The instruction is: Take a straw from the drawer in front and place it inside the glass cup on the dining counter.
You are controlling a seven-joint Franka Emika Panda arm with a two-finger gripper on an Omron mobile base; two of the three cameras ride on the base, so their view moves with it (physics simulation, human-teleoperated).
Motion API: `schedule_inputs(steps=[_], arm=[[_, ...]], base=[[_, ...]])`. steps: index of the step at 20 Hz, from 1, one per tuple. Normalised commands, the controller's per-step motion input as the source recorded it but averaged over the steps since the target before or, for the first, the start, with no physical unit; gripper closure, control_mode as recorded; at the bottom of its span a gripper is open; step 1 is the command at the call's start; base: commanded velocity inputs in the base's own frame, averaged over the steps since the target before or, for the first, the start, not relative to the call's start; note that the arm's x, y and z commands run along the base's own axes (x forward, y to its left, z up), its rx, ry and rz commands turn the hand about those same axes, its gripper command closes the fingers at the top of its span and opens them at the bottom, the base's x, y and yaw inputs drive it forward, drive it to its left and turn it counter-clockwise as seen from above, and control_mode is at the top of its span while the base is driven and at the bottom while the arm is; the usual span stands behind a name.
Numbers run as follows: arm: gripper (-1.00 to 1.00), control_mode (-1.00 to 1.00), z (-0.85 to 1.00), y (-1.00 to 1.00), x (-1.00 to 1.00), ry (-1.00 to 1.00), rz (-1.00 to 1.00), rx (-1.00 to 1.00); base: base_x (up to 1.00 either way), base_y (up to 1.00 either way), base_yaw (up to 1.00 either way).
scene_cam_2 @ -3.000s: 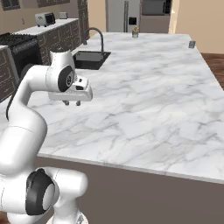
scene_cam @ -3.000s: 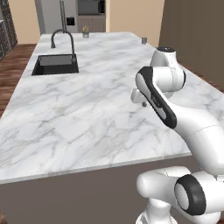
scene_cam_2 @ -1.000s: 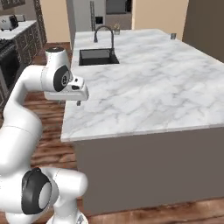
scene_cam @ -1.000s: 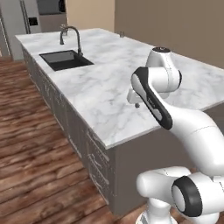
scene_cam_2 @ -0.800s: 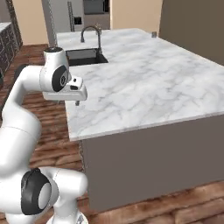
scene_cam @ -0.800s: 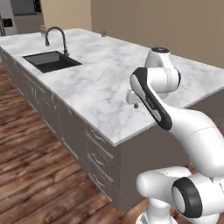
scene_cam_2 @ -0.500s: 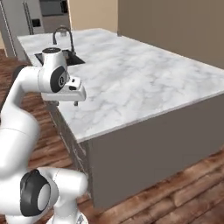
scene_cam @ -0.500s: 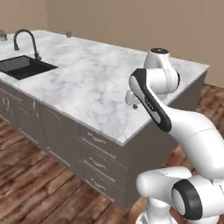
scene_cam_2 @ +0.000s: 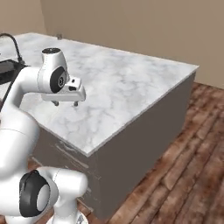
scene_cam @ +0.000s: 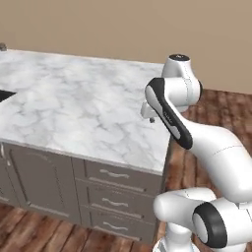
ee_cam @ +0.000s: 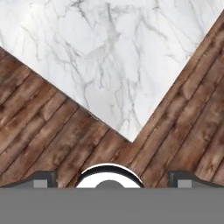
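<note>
Left base view: you look across the dining counter (scene_cam: 74, 108), white marble with grey veins, on dark grey-brown cabinets.
Drawers: you see three stacked drawer fronts (scene_cam: 115, 197) with slim silver handles under the near corner of the counter, all flush with the cabinet face. You cannot tell from here which one holds the straw.
Sink: a sliver of the black sink (scene_cam: 4, 95) shows at the left edge of the left base view; in the right base view its dark faucet (scene_cam_2: 13, 43) curves up at the far left.
Gripper: your gripper (scene_cam_2: 64, 104) hangs above the marble near the counter's corner, pointing down, apart from the surface.
Fingers: released, spread wide, with nothing between them; one finger tip (ee_cam: 41, 179) sits low left in the hand view, the other low right.
Hand view: you look straight down on the counter's pointed corner against the brown wooden floor (ee_cam: 52, 144).
Small far item: a tiny grey object (scene_cam_2: 59, 36) stands at the far edge of the counter; too small to say whether it is the glass cup.
</note>
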Motion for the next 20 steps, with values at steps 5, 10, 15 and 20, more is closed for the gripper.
schedule_inputs(steps=[5,10,15,20], arm=[[-1.0,1.0,0.0,0.0,0.0,0.0,0.0,0.0],[-1.0,1.0,0.0,0.0,0.0,0.0,0.0,0.0],[-1.0,1.0,0.0,0.0,0.0,0.0,0.0,0.0],[-1.0,1.0,0.0,0.0,0.0,0.0,0.0,0.0]], base=[[0.13,1.0,-0.55],[0.0,1.0,-0.5],[0.0,1.0,-0.5],[-0.21,0.85,-0.44]])
